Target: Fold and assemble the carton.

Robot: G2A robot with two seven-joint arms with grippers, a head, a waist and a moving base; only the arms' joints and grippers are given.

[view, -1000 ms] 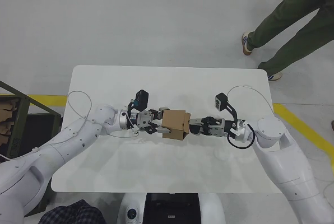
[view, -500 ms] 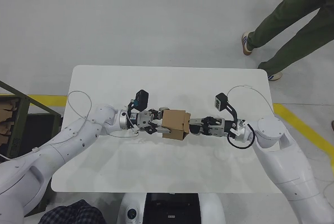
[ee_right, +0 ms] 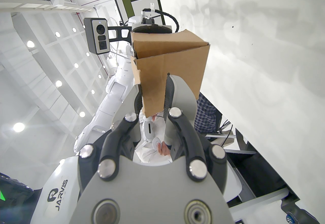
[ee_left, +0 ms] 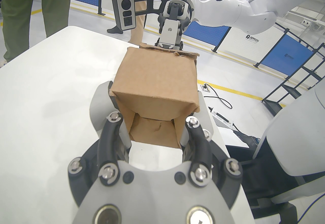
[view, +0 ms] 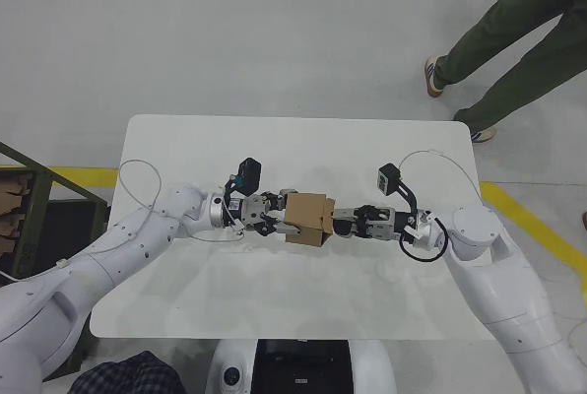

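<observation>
A small brown carton (view: 308, 217) is held over the middle of the white table (view: 274, 295), between my two grippers. My left gripper (view: 270, 213) clasps its open end, one finger (ee_left: 101, 105) against each outer side wall of the carton (ee_left: 157, 83). I can see into the hollow inside, where a flap lies across the far end. My right gripper (view: 339, 223) is part open at the opposite end; in the right wrist view that gripper (ee_right: 155, 98) has a gap between its pads. The right gripper (ee_left: 169, 34) also appears beyond the box.
A green rack (view: 8, 212) with flat cardboard blanks stands off the table's left side. A person's legs (view: 510, 49) are on the floor beyond the far right corner. Bare table surface lies all around the carton.
</observation>
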